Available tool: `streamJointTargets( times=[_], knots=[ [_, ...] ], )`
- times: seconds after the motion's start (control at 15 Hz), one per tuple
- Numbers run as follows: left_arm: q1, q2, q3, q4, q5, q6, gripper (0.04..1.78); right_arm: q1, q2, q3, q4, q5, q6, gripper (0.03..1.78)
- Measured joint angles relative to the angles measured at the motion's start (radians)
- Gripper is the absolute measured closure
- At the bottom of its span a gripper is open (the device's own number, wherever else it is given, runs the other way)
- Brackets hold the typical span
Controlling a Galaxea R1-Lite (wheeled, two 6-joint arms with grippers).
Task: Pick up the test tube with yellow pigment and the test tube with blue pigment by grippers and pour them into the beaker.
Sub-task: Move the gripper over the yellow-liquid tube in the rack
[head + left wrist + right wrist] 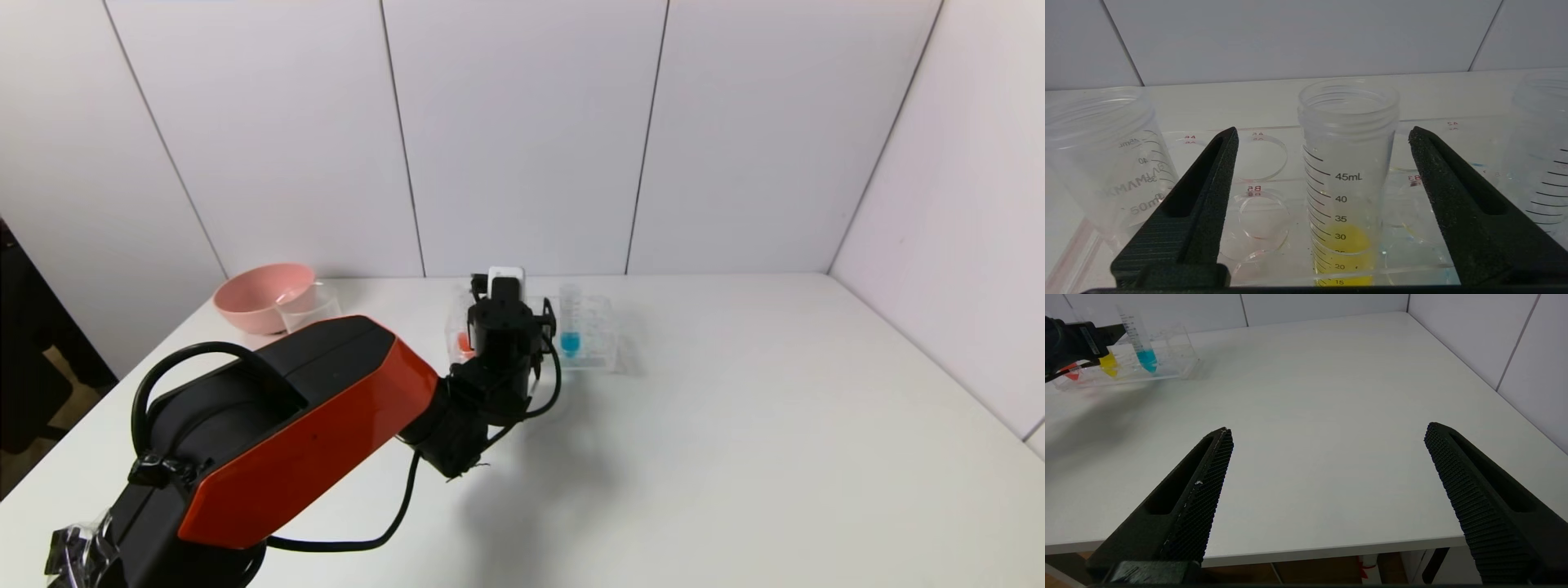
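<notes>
White tabletop (pixel 735 425) backed by pale wall panels. Near the far edge, a clear many-holed rack (pixel 600 347) holding three upright graduated tubes in a row. Left pincer (pixel 1323 134) reached out to the rack, fingers spread wide on either side of the test tube with yellow pigment (pixel 1347 183), not touching it; yellow liquid pooled in the tube's lower part. Test tube with blue pigment (pixel 570 331) just beside it, on the robot's right, standing in the rack. Red-liquid tube (pixel 464 341) on the other side, partly hidden by the arm. Beaker (pixel 309 306) far left, touching or just in front of a pink bowl (pixel 263 296). Right pincer (pixel 1327 433) spread open, hovering over bare tabletop near the front edge, well apart from the rack.
</notes>
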Motion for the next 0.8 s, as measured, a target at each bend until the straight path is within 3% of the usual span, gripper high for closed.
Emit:
streamJointTargets(
  times=[0.4,0.8],
  knots=[
    [-0.004,0.003,-0.002,0.002,-0.009,-0.002,1.27,0.0,0.0,0.0,0.0,0.0,0.0,0.1],
    [-0.008,-0.002,-0.001,0.007,-0.006,0.001,1.3,0.0,0.0,0.0,0.0,0.0,0.0,0.1]
  ],
)
